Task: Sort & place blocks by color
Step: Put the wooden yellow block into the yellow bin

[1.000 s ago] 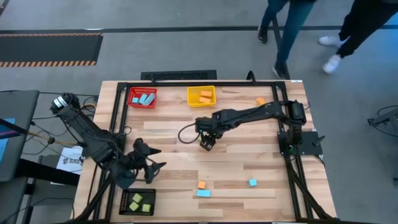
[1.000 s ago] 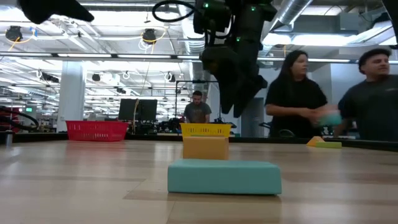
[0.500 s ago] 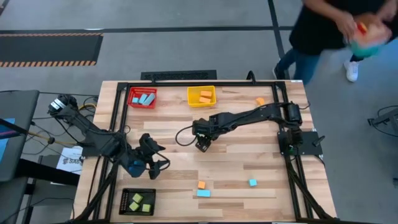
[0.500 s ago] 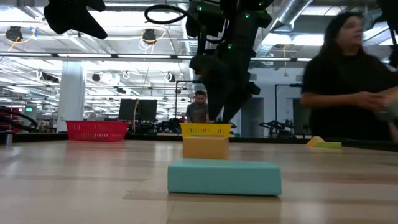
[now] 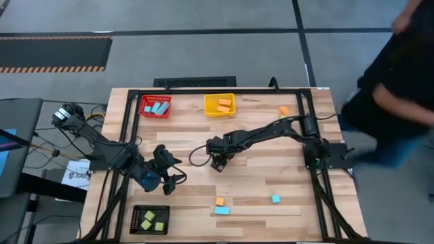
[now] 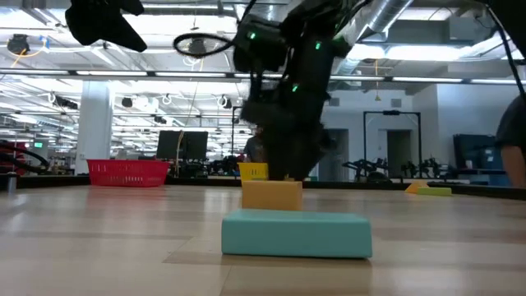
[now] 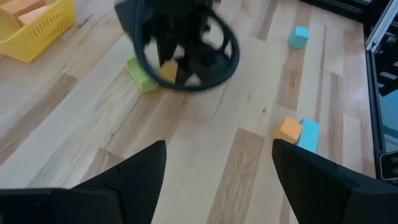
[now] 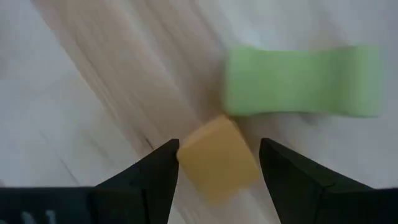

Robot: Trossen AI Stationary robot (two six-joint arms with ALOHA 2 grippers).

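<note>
My right gripper (image 8: 217, 186) hangs low over the table's middle (image 5: 217, 163), open, with one finger on each side of a small orange cube (image 8: 217, 158) that lies flat on the wood. A light green bar (image 8: 301, 81) lies right beside that cube. The left wrist view shows the same pair, the orange cube (image 7: 166, 71) and the green bar (image 7: 141, 74), under the right gripper. My left gripper (image 5: 166, 177) hovers open near the table's left side, holding nothing. Another orange cube (image 5: 219, 201), a light blue bar (image 5: 222, 211) and a light blue cube (image 5: 275, 198) lie near the near edge.
A red bin (image 5: 155, 106) with blue blocks and a yellow bin (image 5: 220, 104) with orange blocks stand at the far edge. A black bin (image 5: 150, 219) with green blocks sits at the near left corner. One orange block (image 5: 283, 110) lies far right. A person (image 5: 400, 81) stands beyond the table's right side.
My right gripper has come down and shifted a little toward the table's left and near edge, ending low around the orange cube. My left gripper has drifted slightly toward the table's right. People beyond the far right corner have moved about.
</note>
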